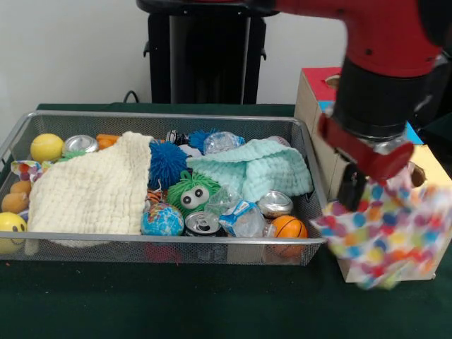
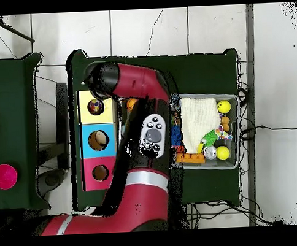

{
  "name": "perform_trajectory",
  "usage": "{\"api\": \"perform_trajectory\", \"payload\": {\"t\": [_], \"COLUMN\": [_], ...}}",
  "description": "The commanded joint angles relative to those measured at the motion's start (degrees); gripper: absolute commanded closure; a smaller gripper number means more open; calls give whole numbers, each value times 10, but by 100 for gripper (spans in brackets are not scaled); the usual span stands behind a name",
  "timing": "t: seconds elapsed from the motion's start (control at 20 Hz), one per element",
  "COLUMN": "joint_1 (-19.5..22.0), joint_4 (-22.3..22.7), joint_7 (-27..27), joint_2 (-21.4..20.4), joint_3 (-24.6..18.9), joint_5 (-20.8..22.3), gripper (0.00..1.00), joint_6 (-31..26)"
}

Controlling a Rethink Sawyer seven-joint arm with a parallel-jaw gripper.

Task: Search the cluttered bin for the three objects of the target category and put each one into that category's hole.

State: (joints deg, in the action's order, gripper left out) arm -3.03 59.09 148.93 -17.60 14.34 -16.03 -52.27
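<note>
Front view shows the red and black arm's gripper hanging beside the wooden sorting box with coloured top panels and round holes, clenched on a white cloth with multicoloured polka dots. That dotted cloth droops below the fingers, in front of the box's pale side and clear of the bin, blurred at its lower edge.

To the left sits the silver wire-mesh bin on the dark green table cover. Inside it, a cream knitted cloth is spread over the left half, and a mint green knitted cloth lies bunched toward the right rear. Between them rest a blue spiky ball and a green fuzzy ball with googly eyes. Along the near wall stand a globe-printed ball, a silver drink can, crumpled clear plastic and a small orange basketball. A yellow ball sits in the far left corner, and a yellow smiley ball at the near left.

From overhead, the arm covers much of the bin, and the box shows yellow, blue and red panels, each with a hole; something dotted shows at the hole in the yellow panel.
</note>
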Motion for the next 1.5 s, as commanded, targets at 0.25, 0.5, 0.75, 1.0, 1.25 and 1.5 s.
{"api": "perform_trajectory", "payload": {"t": [0.25, 0.5, 0.75, 1.0, 1.25, 1.5], "joint_1": [37, 8, -8, -11, -1, 34], "joint_4": [78, 58, 20, -1, -63, -150], "joint_7": [-134, -50, -5, -7, -21, -70], "joint_2": [-23, -23, -14, -10, 14, 55], "joint_3": [-88, -77, -58, -53, -54, -71], "joint_5": [82, 84, 83, 82, 86, 91], "gripper": [100, 100, 100, 100, 100, 100], "joint_6": [-8, -40, -77, -97, -127, -168]}}
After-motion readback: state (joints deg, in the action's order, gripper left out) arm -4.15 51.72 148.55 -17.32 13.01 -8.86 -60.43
